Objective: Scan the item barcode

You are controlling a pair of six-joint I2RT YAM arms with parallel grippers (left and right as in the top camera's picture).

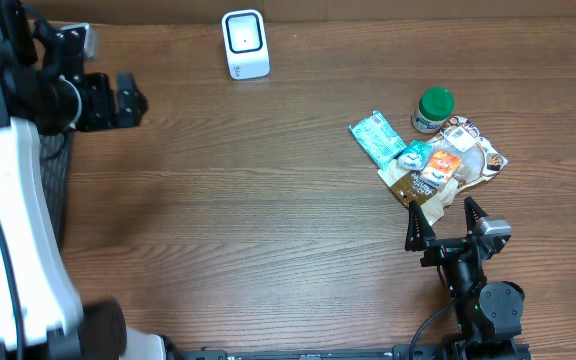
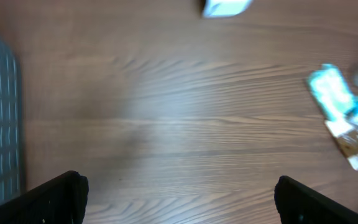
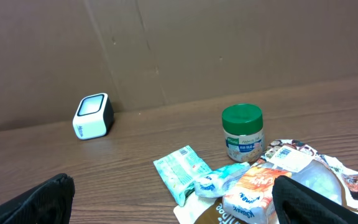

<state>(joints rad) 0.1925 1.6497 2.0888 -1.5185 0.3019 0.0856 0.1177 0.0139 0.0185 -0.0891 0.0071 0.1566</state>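
Right gripper [image 1: 442, 212]: jaws wide apart, empty. Just beyond its fingertips: heap of crinkled snack packets [image 1: 438, 165], about five, overlapping. Behind the heap: one green-lidded white jar [image 1: 433, 108]. Far edge: one white boxy barcode scanner [image 1: 245, 45]. Left gripper [image 1: 133, 100]: spread, empty, well apart.

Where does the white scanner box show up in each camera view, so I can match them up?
Overhead: the white scanner stands at top centre.
Left wrist: the scanner sits right of centre, cut off by the top edge, with only its lower part showing.
Right wrist: the scanner is left of centre, at mid height.
Shared landmark: the teal packet lies right of and below the scanner in all three views.
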